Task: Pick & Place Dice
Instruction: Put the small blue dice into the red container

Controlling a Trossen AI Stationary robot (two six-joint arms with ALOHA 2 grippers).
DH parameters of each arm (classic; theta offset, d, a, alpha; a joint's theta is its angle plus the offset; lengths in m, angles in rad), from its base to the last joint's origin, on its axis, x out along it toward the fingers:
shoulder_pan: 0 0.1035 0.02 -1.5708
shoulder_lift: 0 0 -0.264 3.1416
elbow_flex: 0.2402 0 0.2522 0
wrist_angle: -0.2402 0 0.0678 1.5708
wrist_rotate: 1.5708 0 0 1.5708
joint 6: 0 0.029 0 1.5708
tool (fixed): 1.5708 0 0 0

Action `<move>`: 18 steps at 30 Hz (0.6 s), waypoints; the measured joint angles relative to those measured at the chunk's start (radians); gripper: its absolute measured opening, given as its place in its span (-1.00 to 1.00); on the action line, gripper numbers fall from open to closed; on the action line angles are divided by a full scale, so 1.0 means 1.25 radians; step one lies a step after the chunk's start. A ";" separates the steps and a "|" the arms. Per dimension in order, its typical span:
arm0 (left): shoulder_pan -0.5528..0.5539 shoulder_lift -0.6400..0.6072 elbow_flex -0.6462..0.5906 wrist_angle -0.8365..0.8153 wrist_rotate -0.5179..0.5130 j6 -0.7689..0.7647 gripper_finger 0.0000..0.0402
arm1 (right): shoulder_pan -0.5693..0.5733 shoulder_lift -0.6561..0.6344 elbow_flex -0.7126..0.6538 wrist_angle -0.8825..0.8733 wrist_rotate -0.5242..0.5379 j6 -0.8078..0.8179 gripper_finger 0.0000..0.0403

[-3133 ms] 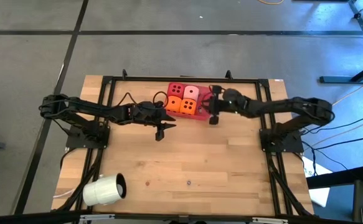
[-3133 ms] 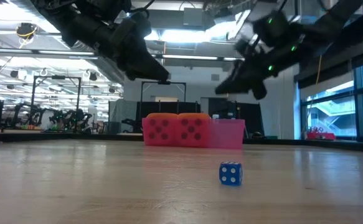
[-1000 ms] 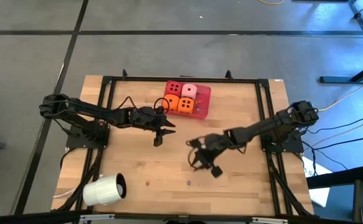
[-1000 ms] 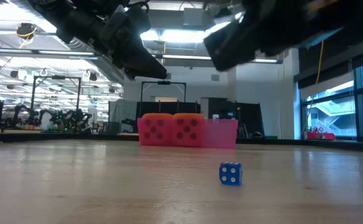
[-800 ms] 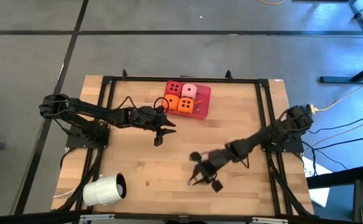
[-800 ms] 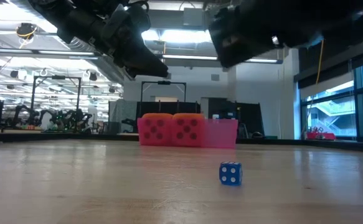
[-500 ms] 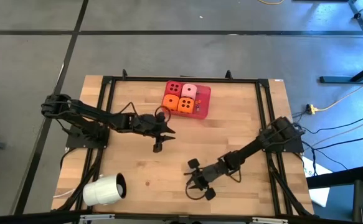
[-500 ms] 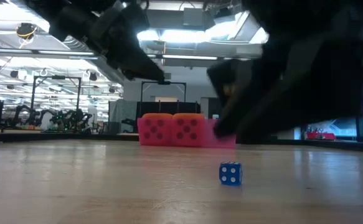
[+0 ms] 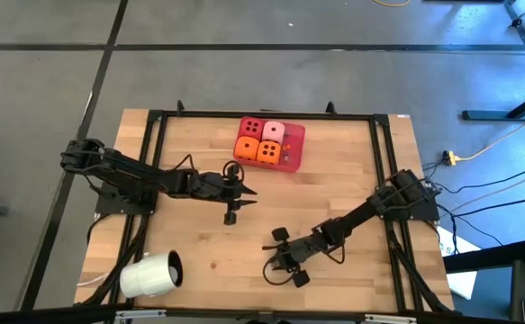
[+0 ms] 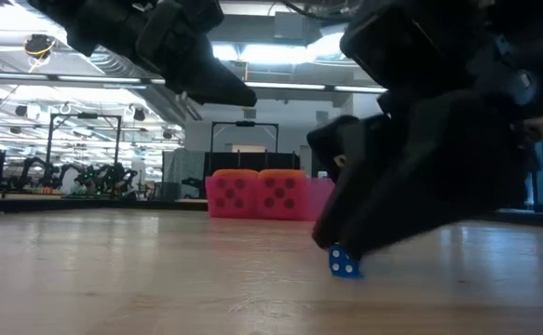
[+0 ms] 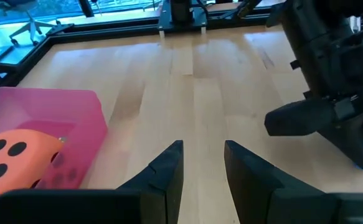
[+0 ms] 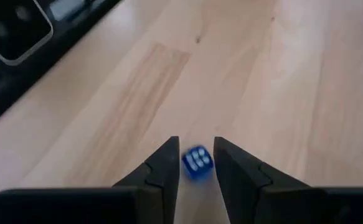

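A small blue die (image 12: 197,163) lies on the wooden table near its front edge, also seen in the low view (image 10: 346,264). My right gripper (image 12: 195,144) is low over it and open. One fingertip stands on either side of the die, and I see no touch. Two orange dice (image 9: 257,150), a red die (image 9: 254,129) and a pale pink die (image 9: 276,133) sit in a pink tray (image 9: 291,160) at the table's far edge. My left gripper (image 9: 238,202) hovers open, near of the tray, with nothing between its fingers (image 11: 172,163).
A white cup (image 9: 151,274) lies on its side at the near left corner. Black frame rails (image 9: 262,114) run along the table's far, left and right edges. Bare wood lies between the tray and the blue die.
My right gripper has swung toward the table's near edge and left and come down, tipping more steeply, until its fingertips stand on either side of the blue die. My left gripper has drifted a little toward the near edge. The dice have stayed where they were.
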 joint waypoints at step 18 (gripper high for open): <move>0.000 0.000 0.000 -0.001 0.016 -0.024 -0.44 | -0.004 0.000 0.000 -0.042 0.003 0.018 -0.68</move>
